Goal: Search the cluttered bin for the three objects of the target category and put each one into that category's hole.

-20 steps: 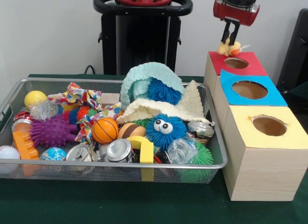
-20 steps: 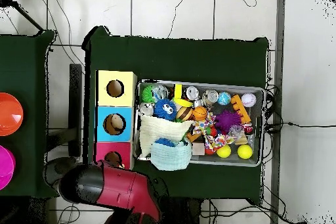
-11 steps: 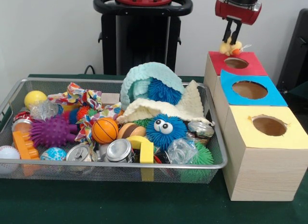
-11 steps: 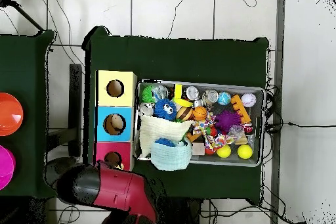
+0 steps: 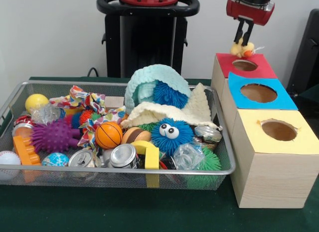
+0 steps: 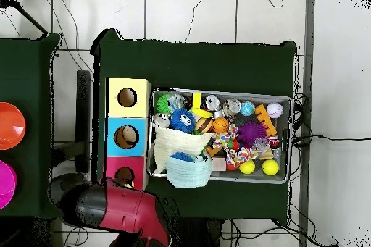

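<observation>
My gripper [image 5: 242, 41] hangs over the far edge of the red box [image 5: 259, 70], shut on a small yellow plush duck [image 5: 242, 49] that dangles just above the red top, beside its hole [image 5: 244, 65]. The blue box [image 5: 281, 97] and yellow box [image 5: 299, 139] stand in a row nearer the camera, each with a round hole. The wire bin [image 5: 60, 177] is full of toys: a blue fuzzy creature with eyes [image 5: 171, 134], a mint knitted cloth [image 5: 149, 78], a cream cloth [image 5: 192, 109]. In the overhead view the red arm [image 6: 119, 211] covers the gripper beside the red box [image 6: 114, 166].
In the bin lie a purple spiky ball [image 5: 53, 136], a small basketball [image 5: 108, 135], tin cans [image 5: 122, 155], a yellow ball [image 5: 36, 101] and a baseball [image 5: 8, 159]. Orange and pink discs [image 6: 9, 124] sit on a side table in the overhead view.
The gripper has slightly shifted right over the red box, carrying the duck with it. The bin's contents have not moved.
</observation>
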Controlling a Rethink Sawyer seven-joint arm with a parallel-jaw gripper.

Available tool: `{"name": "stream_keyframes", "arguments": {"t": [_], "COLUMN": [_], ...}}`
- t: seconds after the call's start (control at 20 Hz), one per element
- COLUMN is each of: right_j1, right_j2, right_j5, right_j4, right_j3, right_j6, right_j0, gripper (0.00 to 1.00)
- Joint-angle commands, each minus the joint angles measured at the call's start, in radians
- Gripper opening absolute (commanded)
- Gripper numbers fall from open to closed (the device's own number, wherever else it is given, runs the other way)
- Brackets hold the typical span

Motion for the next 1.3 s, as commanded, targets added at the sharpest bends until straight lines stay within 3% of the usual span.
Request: {"name": "stream_keyframes", "arguments": {"t": [0.05,1.3], "right_j1": [0.025,0.016], "right_j2": [0.033,0.035], "right_j5": [0.055,0.047], "right_j4": [0.046,0.037], "right_j3": [-0.056,-0.041], "right_j6": [0.265,0.263], "right_j0": [-0.013,-0.017], "gripper": [0.00,0.00]}}
